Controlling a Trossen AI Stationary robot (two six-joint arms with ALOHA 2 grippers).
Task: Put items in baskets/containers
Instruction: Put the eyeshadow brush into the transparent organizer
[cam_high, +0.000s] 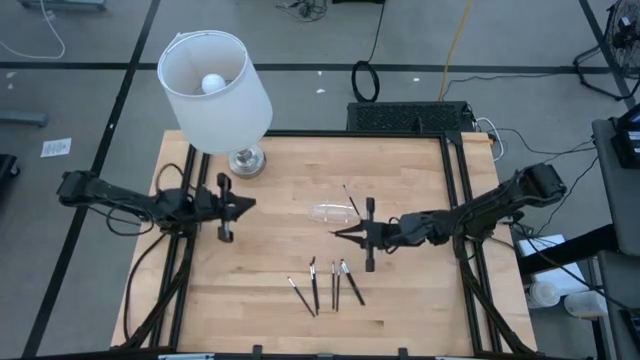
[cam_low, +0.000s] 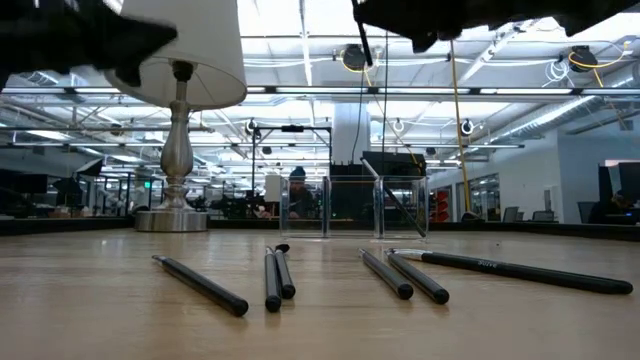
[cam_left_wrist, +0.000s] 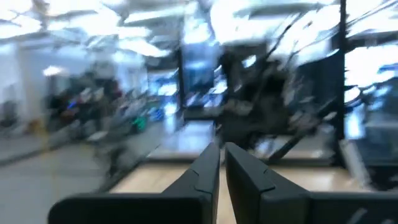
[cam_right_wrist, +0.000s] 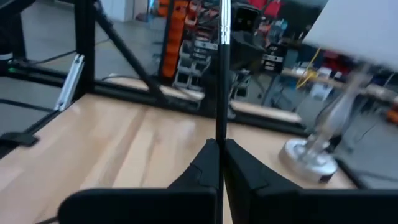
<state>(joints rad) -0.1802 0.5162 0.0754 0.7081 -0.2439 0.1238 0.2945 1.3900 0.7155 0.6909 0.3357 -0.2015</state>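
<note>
Thin dark sticks and one clear tray on the wooden desk (cam_high: 260, 300).

The clear oblong tray (cam_high: 333, 212) lies near the desk's middle, holding one stick (cam_high: 350, 198) that leans on its wall. Six sticks (cam_high: 325, 285) lie loose, flat and roughly parallel, nearer the front edge. Another stick (cam_right_wrist: 221, 74) stands upright, pinched in the right gripper (cam_right_wrist: 219, 149) beside the tray.

Grey floor (cam_high: 90, 90) w/ cables; bright ceiling lights (cam_low: 300, 20); glass partitions.

Your wooden table (cam_high: 270, 300) carries a lamp (cam_high: 246, 160), a clear tray (cam_high: 330, 212), and six dark sticks (cam_high: 325, 285) near its front edge.
</note>
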